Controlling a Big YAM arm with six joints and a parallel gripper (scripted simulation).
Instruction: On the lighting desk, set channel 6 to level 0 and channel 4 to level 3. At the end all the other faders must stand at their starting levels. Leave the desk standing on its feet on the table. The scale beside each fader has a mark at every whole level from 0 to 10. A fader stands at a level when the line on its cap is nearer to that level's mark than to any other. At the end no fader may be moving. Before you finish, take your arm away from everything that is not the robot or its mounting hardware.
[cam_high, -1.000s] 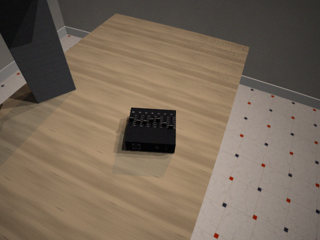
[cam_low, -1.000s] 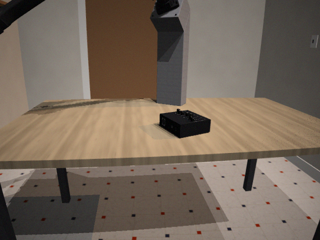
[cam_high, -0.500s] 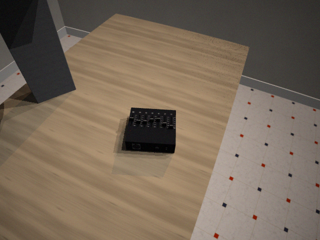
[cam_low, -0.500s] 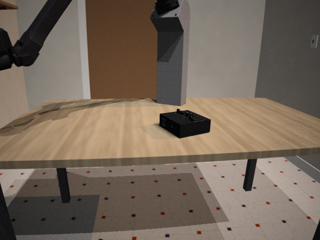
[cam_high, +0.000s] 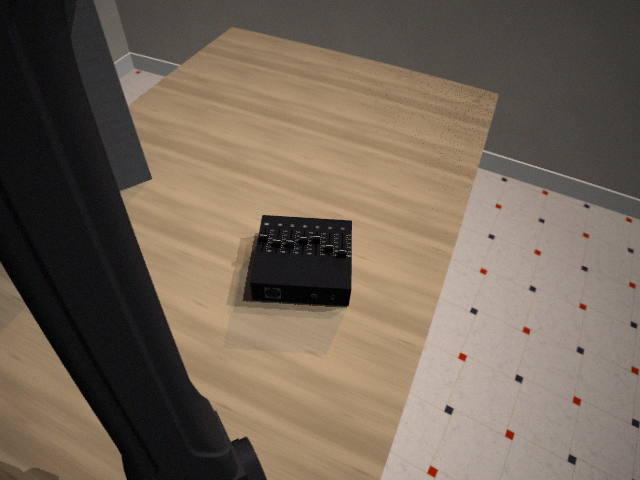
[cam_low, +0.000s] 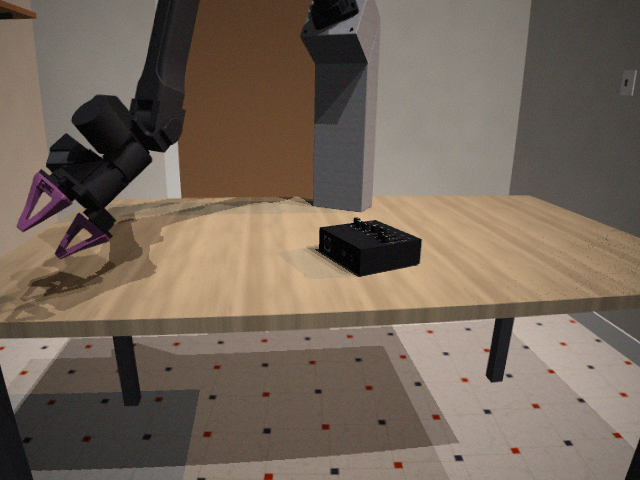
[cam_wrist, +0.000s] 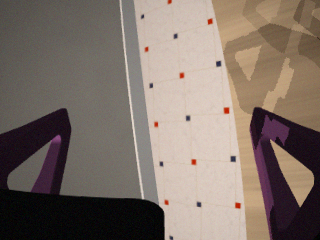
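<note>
The black lighting desk (cam_high: 302, 269) (cam_low: 390, 256) stands upright on the table (cam_high: 330, 139) (cam_low: 232, 268). Its row of small black fader caps stands at differing heights in the top view; the rightmost cap (cam_high: 341, 253) is lowest, and the one left of it (cam_high: 328, 248) is a little higher. The scale marks and channel numbers are too small to read. My gripper (cam_low: 41, 241) (cam_wrist: 160, 118) has purple fingers spread wide with nothing between them. It hangs above the table's left part in the exterior view, well away from the desk. The desk is not in the wrist view.
A grey column (cam_high: 111, 113) (cam_low: 341, 155) stands behind the desk in the exterior view. The dark arm (cam_high: 103, 232) (cam_low: 168, 62) crosses the left of the top view. The wrist view shows wall, tiled floor (cam_wrist: 200, 135) and the table's edge.
</note>
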